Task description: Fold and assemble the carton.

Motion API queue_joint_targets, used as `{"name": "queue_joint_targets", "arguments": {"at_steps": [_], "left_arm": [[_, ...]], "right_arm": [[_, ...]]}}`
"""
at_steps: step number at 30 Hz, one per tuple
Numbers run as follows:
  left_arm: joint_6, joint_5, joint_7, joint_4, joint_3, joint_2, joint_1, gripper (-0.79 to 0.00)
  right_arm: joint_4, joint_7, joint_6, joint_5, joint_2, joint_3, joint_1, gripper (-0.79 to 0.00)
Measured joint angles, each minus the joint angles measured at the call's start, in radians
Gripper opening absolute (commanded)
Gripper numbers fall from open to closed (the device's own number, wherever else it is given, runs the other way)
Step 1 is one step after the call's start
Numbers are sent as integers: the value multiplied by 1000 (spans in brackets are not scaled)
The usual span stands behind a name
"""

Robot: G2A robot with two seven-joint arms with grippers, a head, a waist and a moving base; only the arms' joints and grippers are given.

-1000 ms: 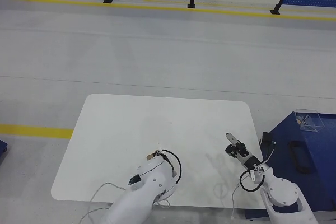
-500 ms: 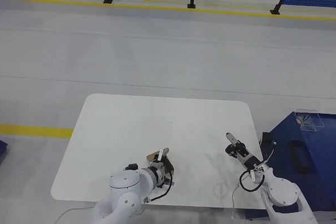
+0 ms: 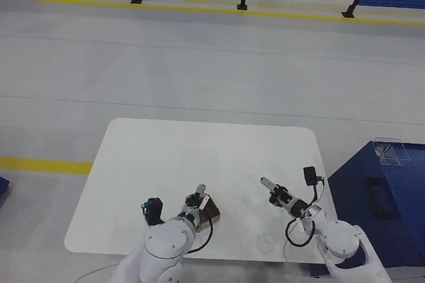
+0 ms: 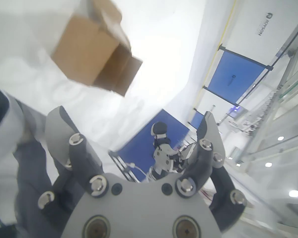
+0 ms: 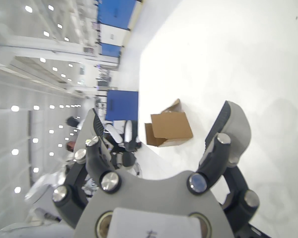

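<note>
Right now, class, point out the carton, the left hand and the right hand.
carton (image 5: 170, 126), right wrist view, on its broad brown side panel.
left hand (image 4: 132, 116), left wrist view, midway between its open fingertips.
right hand (image 3: 267, 184), top view, between its fingertips.

A white rounded-corner tabletop stands on a pale grey floor crossed by a yellow painted stripe. Just beside its right edge sits a dark blue cart (a small clear plastic box rests on its far corner). Blue black-framed partition panels stand behind.
</note>
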Motion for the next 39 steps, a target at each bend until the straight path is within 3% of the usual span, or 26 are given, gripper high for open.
{"name": "queue_joint_targets", "arguments": {"at_steps": [3,7,10,15,25,39], "left_arm": [[-3,281,-85,43,45,65,36,0],[-3,581,-299,145,58,147,45,0],[-3,747,-492,196,58,185,21,0],[-3,952,-774,200,47,210,-9,0],[-3,1355,-1230,139,66,190,-10,0],[-3,1635,-1490,236,95,73,-71,0]], "right_arm": [[-13,-171,171,-261,-11,-133,44,0],[31,-207,295,-433,-31,-256,124,0],[78,-189,337,-486,-46,-329,178,0],[162,-136,352,-546,-71,-441,258,0],[241,-32,339,-557,-111,-557,331,0],[262,-44,329,-555,-138,-565,338,0]]}}
